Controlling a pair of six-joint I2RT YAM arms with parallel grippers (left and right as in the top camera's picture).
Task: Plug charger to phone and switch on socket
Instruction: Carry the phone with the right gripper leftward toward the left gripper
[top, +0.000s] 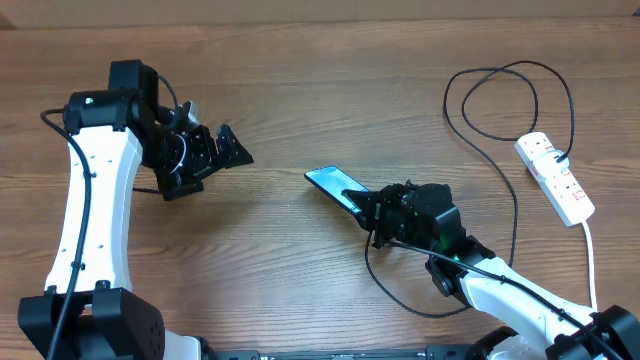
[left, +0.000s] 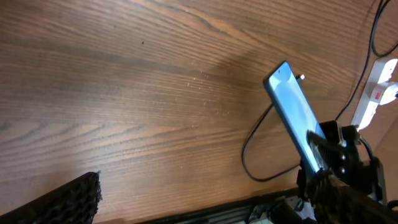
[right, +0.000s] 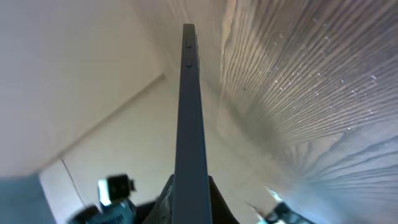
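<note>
We see two robot arms at a wooden table. The right gripper is clamped on one end of the phone and holds it tilted, its far end low towards the table middle and its blue screen facing up. We judge this pose presents the phone's top end to the left gripper. In the right wrist view the phone runs edge-on between the fingers. The left gripper hovers well apart on the left, holding nothing; its jaws stand wide open. The charger trails as a thin black cable from the socket at the far right and loops beneath the right arm, near the phone. Its plug tip we cannot pick out, so the phone looks unplugged.
</note>
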